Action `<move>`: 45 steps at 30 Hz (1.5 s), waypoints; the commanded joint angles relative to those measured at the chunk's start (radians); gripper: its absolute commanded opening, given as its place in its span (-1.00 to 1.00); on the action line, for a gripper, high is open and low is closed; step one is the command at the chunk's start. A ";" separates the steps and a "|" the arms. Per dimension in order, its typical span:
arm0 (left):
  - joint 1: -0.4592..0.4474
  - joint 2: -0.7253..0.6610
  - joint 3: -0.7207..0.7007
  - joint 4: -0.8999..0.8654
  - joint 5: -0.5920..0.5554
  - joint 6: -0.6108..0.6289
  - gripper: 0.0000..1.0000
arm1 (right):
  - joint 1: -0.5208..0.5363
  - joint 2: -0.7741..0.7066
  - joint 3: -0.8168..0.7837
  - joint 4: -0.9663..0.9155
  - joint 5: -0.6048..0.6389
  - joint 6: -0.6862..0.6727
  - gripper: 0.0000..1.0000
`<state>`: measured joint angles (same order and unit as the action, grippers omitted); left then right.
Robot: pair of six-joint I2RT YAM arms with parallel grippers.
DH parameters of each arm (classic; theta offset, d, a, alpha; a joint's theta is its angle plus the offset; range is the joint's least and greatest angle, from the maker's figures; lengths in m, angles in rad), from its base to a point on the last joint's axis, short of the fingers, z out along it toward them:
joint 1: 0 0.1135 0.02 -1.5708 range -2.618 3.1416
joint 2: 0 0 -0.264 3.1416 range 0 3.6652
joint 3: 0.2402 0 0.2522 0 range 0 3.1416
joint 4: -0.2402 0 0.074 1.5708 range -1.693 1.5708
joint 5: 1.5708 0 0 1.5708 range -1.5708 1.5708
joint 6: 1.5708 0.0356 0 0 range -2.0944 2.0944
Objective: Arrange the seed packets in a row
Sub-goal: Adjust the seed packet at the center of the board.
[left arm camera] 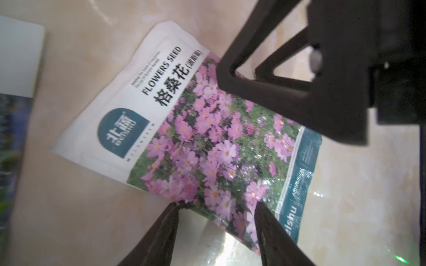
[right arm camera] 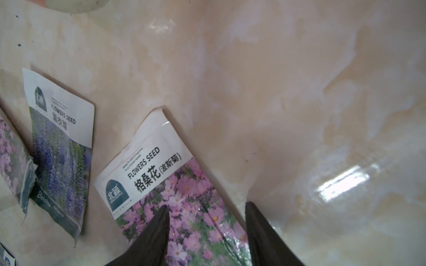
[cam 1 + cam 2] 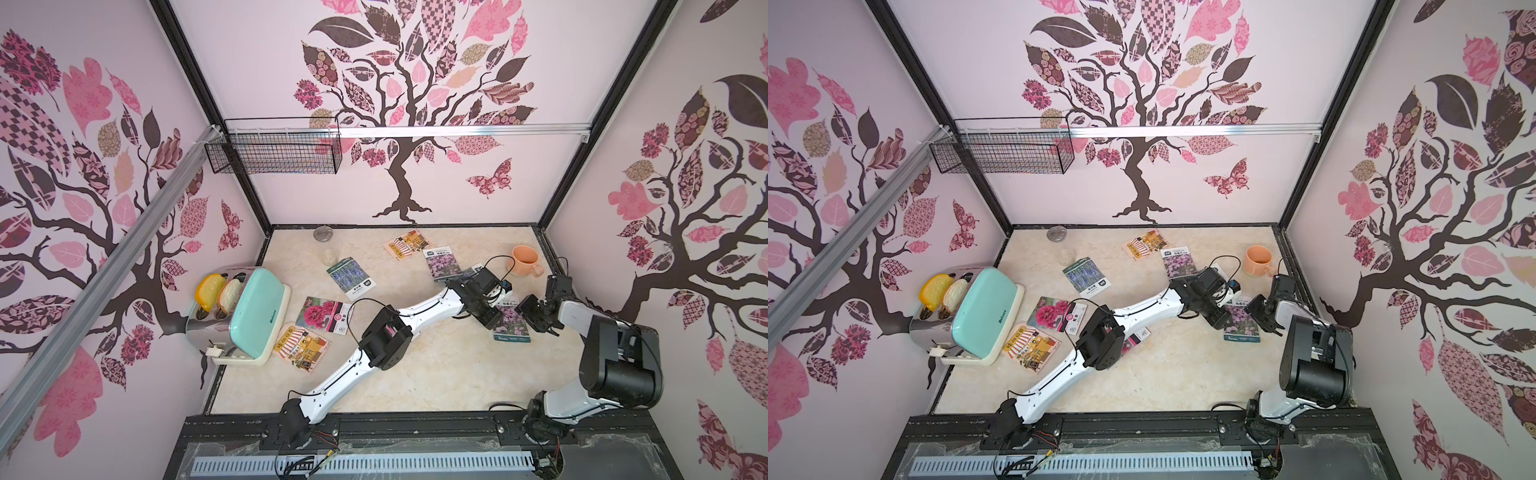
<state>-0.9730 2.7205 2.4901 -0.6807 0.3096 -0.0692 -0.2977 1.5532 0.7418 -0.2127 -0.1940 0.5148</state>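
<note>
A pink-purple flower seed packet (image 3: 512, 328) (image 1: 207, 147) (image 2: 184, 207) lies flat at the right of the table, between both grippers. My left gripper (image 3: 495, 323) (image 1: 216, 206) stands open over its left long edge. My right gripper (image 3: 523, 309) (image 2: 206, 205) is open too, one finger over the flowers and one off the right edge. Other seed packets lie scattered: orange (image 3: 405, 244), pink-purple (image 3: 442, 262), lavender (image 3: 351, 277), red-pink (image 3: 324, 314) and orange (image 3: 302, 347). Another lavender packet (image 2: 61, 147) and a red-pink one (image 3: 1136, 336) sit partly hidden under the left arm.
A peach mug (image 3: 524, 259) stands at the back right, close behind the grippers. A mint toaster (image 3: 241, 311) with bread fills the left side. A glass jar (image 3: 330, 256) and its lid (image 3: 322, 233) sit at the back. A wire basket (image 3: 274, 153) hangs on the wall.
</note>
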 commanded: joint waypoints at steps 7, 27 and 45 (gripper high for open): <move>0.013 0.061 0.021 0.050 -0.135 -0.081 0.10 | -0.004 0.017 -0.038 -0.162 0.030 -0.006 0.08; -0.006 0.042 -0.058 0.115 -0.087 -0.105 -0.20 | 0.017 -0.152 -0.048 -0.211 -0.082 -0.021 0.06; -0.011 -0.044 -0.216 0.183 -0.076 -0.148 -0.36 | 0.137 0.006 -0.010 -0.290 0.079 -0.022 0.14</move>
<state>-0.9741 2.6850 2.3352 -0.4328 0.2184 -0.1959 -0.1642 1.4937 0.7425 -0.4530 -0.2104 0.5045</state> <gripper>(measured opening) 0.323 0.566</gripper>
